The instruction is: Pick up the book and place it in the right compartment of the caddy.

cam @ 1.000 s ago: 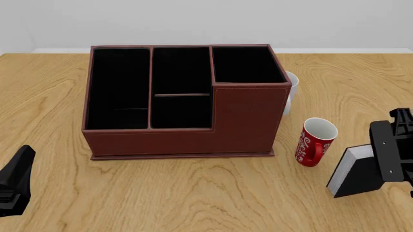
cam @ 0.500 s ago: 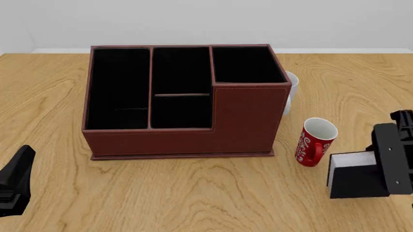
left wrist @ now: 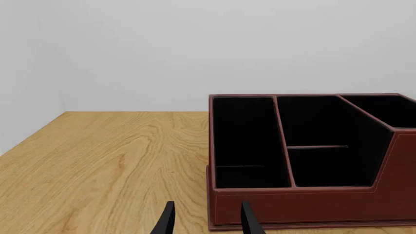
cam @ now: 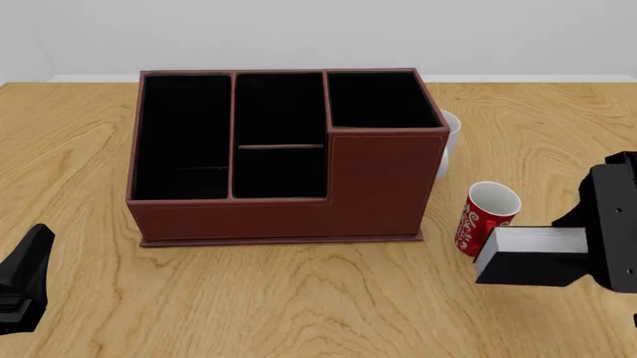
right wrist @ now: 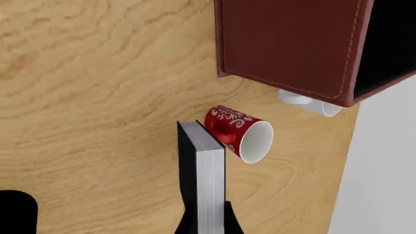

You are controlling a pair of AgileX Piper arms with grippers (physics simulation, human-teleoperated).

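The large red-brown leather-look rectangular caddy [cam: 283, 156] stands on the wooden bench [cam: 298, 298], towards 12 o'clock. Its square black-lined right compartment [cam: 381, 99] sits at the caddy's far right corner. At 3 o'clock of the caddy stands the red patterned mug [cam: 485, 218], upright. A white cup [cam: 450, 138] is at the caddy's right wall, behind the mug. The thick black hardcover book [cam: 527, 256] is upright on edge at 5 o'clock of the mug, in the right gripper [cam: 607, 250], above the bench. The left gripper [cam: 25, 280] is at 8 o'clock, well apart.

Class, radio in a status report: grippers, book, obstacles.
Right gripper shut on book, lifted. Left gripper open, idle. Red mug beside book, between it and caddy.
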